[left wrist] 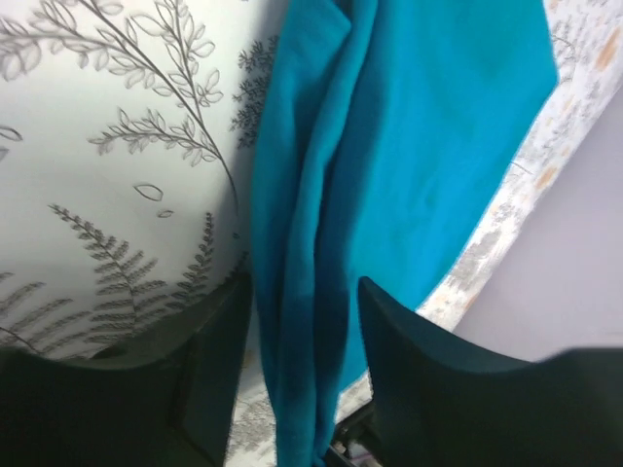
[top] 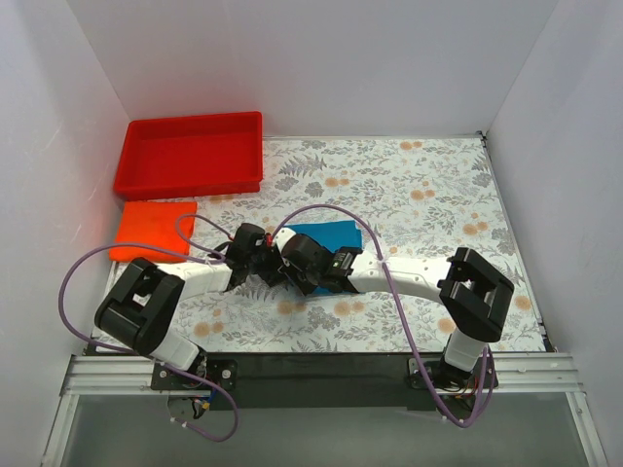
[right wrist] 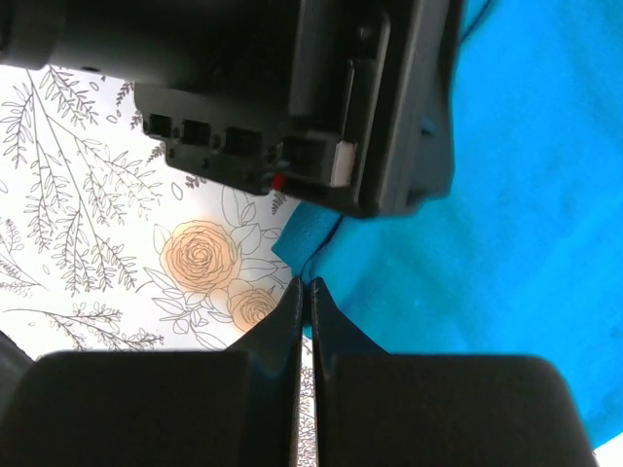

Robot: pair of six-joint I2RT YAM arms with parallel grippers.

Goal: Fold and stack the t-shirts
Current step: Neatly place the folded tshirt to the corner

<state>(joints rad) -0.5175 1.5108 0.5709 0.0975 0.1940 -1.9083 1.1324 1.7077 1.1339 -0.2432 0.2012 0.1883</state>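
**Crowded middle, open right**

The left arm and right arm meet over the teal shirt, blocking mid-desk. The tray and orange shirt fill the far-left corner. The right side lies open to the walls.

- A robot lab's test cell: plain white panels close in the floral-covered counter at the frame's left, top and right.
- Two robot arms stand bolted to an aluminium rail along the bottom edge.
- Purple cables loop loose.
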